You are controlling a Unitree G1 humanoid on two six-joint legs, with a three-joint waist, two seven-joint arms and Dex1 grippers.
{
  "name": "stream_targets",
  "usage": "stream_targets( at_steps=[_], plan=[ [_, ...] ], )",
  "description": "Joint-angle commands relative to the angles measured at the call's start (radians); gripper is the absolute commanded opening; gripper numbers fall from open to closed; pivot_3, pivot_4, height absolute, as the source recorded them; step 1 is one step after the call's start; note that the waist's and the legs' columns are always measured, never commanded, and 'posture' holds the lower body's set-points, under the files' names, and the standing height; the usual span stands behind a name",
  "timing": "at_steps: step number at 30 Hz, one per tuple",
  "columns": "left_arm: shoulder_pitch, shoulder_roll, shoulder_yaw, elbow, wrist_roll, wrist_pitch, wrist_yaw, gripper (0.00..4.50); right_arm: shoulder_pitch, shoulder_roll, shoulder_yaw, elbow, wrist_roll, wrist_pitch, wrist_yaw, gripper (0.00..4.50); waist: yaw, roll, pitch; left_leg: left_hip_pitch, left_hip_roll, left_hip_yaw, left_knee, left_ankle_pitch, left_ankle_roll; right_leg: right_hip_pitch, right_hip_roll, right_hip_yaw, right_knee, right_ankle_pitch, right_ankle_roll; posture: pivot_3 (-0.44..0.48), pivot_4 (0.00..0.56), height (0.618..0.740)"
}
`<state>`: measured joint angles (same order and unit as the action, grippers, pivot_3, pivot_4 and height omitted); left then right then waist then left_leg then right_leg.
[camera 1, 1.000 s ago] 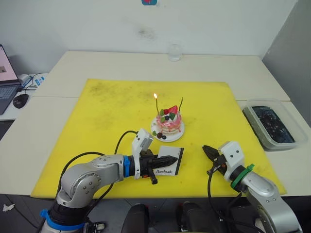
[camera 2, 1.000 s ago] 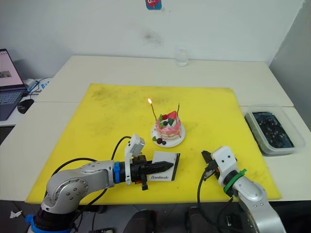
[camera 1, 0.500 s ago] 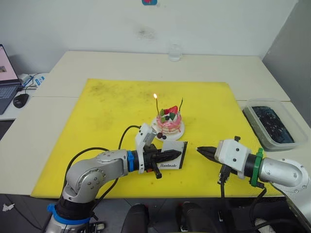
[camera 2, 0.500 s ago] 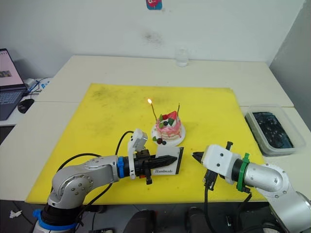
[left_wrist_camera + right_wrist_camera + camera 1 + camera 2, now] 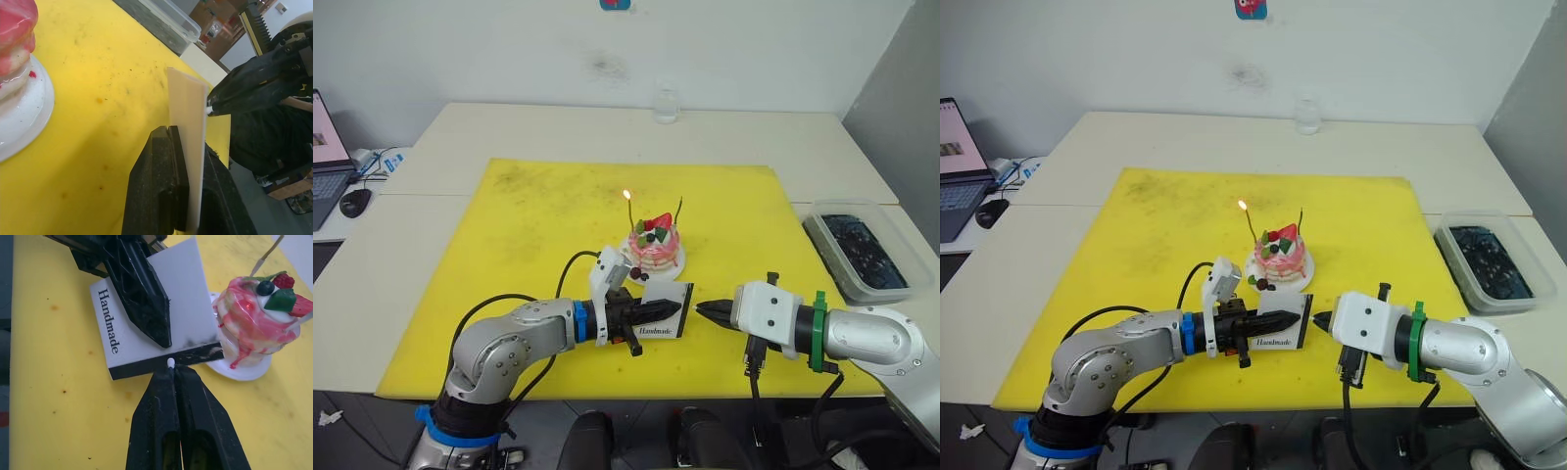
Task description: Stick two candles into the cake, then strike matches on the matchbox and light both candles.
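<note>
The pink cake (image 5: 654, 245) stands on its white plate (image 5: 636, 264) on the yellow mat. Two candles stick up from it: the left candle (image 5: 629, 210) burns with a small flame, and the right candle (image 5: 678, 208) is unlit. My left gripper (image 5: 672, 311) is shut on the white matchbox (image 5: 146, 328), holding it just in front of the cake with its black strip facing my right gripper (image 5: 173, 374). That gripper is shut on a match, whose white head (image 5: 170, 363) touches the strip. The rest of the match is hidden between the fingers.
A clear plastic container (image 5: 857, 250) with dark contents sits off the yellow mat (image 5: 538, 225) at the right. A glass (image 5: 665, 105) stands at the table's far edge. A laptop (image 5: 323, 157) and a mouse (image 5: 354, 203) lie on the side table at the left.
My right gripper has swung left across the mat until the match head meets the matchbox strip. My left gripper has brought the matchbox slightly right and nearer the cake.
</note>
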<state>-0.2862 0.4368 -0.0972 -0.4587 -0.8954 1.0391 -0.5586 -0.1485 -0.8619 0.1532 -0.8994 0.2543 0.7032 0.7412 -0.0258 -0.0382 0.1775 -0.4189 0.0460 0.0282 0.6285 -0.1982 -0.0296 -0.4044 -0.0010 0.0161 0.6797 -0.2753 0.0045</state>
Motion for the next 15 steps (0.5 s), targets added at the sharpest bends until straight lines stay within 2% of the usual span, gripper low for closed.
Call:
stream_targets(
  at_steps=[1, 15],
  plan=[
    [-0.021, -0.003, 0.001, -0.006, 0.002, -0.018, -0.015, 0.00, -0.026, 0.007, 0.013, -0.002, -0.014, -0.007, -0.011, 0.05, 0.000, 0.000, 0.000, 0.000, 0.000, 0.000, 0.000, 0.000, 0.000, 0.000, 0.000, 0.000, 0.000, 0.000, 0.000, 0.000, 0.150, 0.740],
    [-0.016, 0.002, 0.008, -0.017, 0.001, -0.015, -0.024, 0.00, -0.057, 0.030, 0.062, 0.040, -0.051, -0.018, -0.022, 0.05, 0.000, 0.000, 0.000, 0.000, 0.000, 0.000, 0.000, 0.000, 0.000, 0.000, 0.000, 0.000, 0.000, 0.000, 0.000, 0.000, 0.150, 0.740]
  ],
)
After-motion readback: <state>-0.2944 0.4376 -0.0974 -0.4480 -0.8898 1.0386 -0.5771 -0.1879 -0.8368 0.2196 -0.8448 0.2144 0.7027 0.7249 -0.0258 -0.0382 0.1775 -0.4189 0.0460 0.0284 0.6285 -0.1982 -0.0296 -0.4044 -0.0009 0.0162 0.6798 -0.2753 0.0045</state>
